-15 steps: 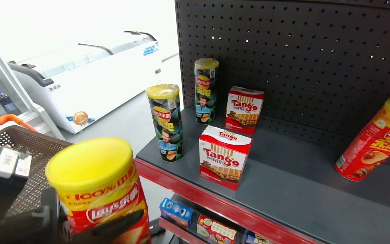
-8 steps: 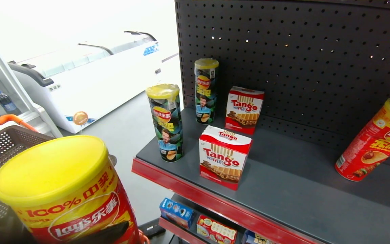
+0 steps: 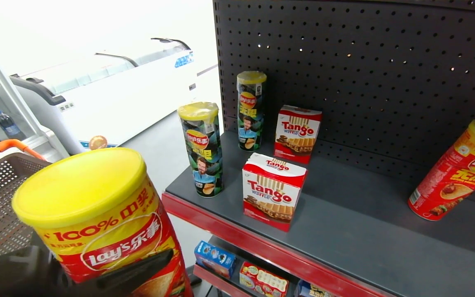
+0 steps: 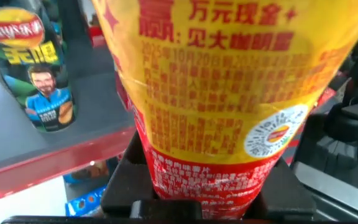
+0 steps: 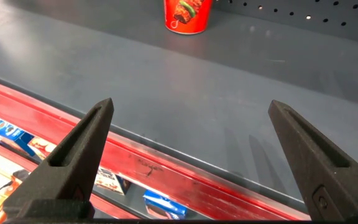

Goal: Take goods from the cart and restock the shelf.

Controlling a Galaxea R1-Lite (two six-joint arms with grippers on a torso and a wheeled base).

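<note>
**Item:** chip canister, a red-and-yellow tube with a yellow lid.

**Location:** upright in the left gripper, whose jaws are closed across the lower body. One dark finger crosses the label front. Most of the tube and the lid stand above the jaws.

**Surroundings, from the left gripper:** the shelf lies ahead and to the right, with its red front edge nearest. A green canister stands just past that edge, and a wafer box stands farther along. The cart is on the opposite side, close by.

**Second tool:** the right gripper has its jaws spread wide and holds nothing. It hangs over bare shelf board, with a leaning red canister well beyond its tips.

**Handling, as judged:**
- The canister is probably light.
- The wall looks like stiff card that would dent under a hard squeeze.
- The glossy wrap is likely slick.
- The contents are brittle.

**Hold:** best taken across the round body. The present low grip leaves a tall lever above the jaws, so the canister may tilt. It should be set down flat on its base.
</note>
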